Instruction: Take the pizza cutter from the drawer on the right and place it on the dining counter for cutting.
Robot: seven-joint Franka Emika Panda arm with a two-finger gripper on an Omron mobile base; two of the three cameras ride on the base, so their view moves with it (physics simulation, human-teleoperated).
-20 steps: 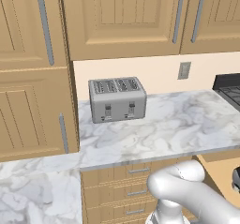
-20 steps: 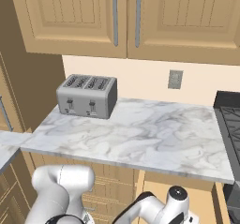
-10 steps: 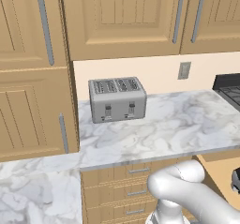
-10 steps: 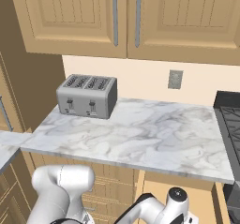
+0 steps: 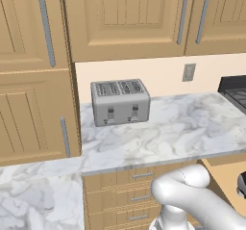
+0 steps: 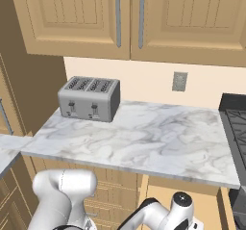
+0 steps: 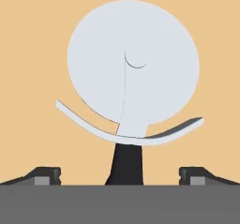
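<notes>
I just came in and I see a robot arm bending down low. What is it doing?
The robot is reaching down into a wooden drawer below the marble worktop, where the toaster sits. Its hand camera looks straight at a pizza cutter lying on the drawer's floor. The open gripper has one finger on each side of the cutter's black handle and has not closed on it yet, so the cutter has not been picked up.

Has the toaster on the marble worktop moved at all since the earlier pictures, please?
No. The toaster sits in the same spot on the marble worktop, left of the wall outlet, as before.
</notes>
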